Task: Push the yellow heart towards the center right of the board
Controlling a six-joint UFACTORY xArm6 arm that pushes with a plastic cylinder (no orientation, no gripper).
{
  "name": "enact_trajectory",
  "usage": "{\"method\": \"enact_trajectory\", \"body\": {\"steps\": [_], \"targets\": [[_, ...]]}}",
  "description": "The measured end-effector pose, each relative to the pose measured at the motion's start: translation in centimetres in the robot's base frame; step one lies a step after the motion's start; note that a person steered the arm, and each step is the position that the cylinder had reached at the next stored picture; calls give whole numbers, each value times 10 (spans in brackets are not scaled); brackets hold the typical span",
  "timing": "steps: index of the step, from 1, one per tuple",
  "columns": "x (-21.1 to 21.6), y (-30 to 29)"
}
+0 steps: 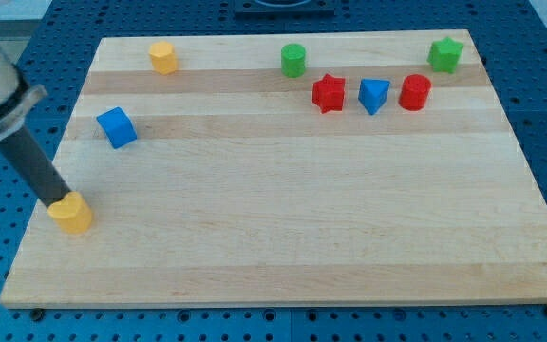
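1. The yellow heart (70, 214) sits close to the board's (283, 256) left edge, nearer the bottom-left corner than the top-left one.
2. The rod's tip (57, 202) is touching the heart's upper-left side. There is no gripper on this arm, so nothing opens or closes; it only pushes.
3. The task looks barely begun: the heart is on the far side from the centre of the right edge, with the whole width left to cross.
4. The way across the middle looks free of blocks.
5. Along the top edge lie a yellow block (163, 57), green cylinder (293, 60), red star (329, 94), blue triangle (373, 96), red cylinder (414, 92) and green star (445, 54). A blue cube (116, 127) sits near the left edge.
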State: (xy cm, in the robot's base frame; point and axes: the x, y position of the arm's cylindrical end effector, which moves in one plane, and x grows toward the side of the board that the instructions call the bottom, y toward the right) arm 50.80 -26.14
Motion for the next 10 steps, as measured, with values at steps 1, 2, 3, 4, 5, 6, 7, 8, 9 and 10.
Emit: {"method": "enact_trajectory", "body": {"steps": [1,2,3,4,5,6,7,8,9,10], "targets": [[-2,2],[-3,1],[24,-29],[44,-29],[32,21],[15,63],[-24,80],[-53,88],[-58,127],[-58,174]]}}
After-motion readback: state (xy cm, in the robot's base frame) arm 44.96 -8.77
